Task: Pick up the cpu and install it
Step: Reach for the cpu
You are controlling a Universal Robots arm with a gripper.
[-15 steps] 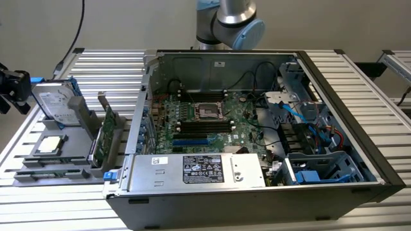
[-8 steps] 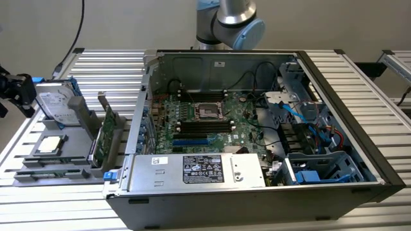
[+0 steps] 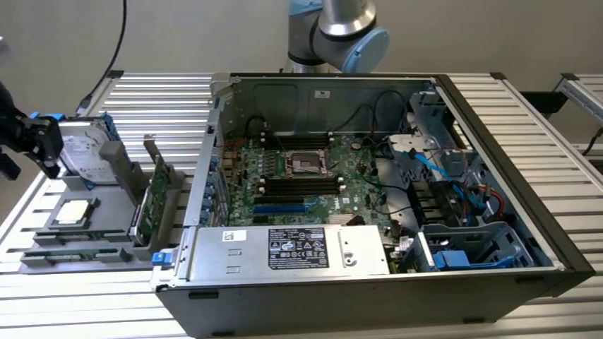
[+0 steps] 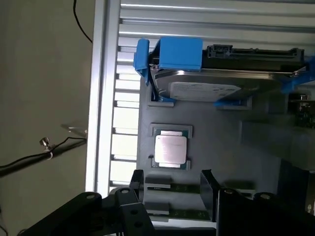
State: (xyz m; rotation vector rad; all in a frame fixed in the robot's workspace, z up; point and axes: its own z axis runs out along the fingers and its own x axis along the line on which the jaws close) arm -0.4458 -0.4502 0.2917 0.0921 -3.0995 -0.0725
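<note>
The cpu (image 3: pixel 75 212) (image 4: pixel 171 150) is a small square chip with a dull silver top. It lies flat in a recess of the grey parts tray (image 3: pixel 113 236) (image 4: pixel 221 142), at the exterior view's left. My gripper (image 3: pixel 42 152) (image 4: pixel 172 189) hangs above the tray's outer edge, beside the hard drive and higher than the cpu. It is open, with two black fingers (image 4: pixel 137 183) standing apart and nothing held between them. The motherboard's socket (image 3: pixel 306 164) sits inside the open computer case (image 3: pixel 490 212).
A silver hard drive (image 3: pixel 90 152) (image 4: pixel 206 88) in blue brackets leans at the back of the tray. Green circuit cards (image 3: pixel 151 201) stand upright between tray and case. A power supply (image 3: pixel 292 251) fills the case's near side. Cables (image 3: pixel 424 162) cross its right part.
</note>
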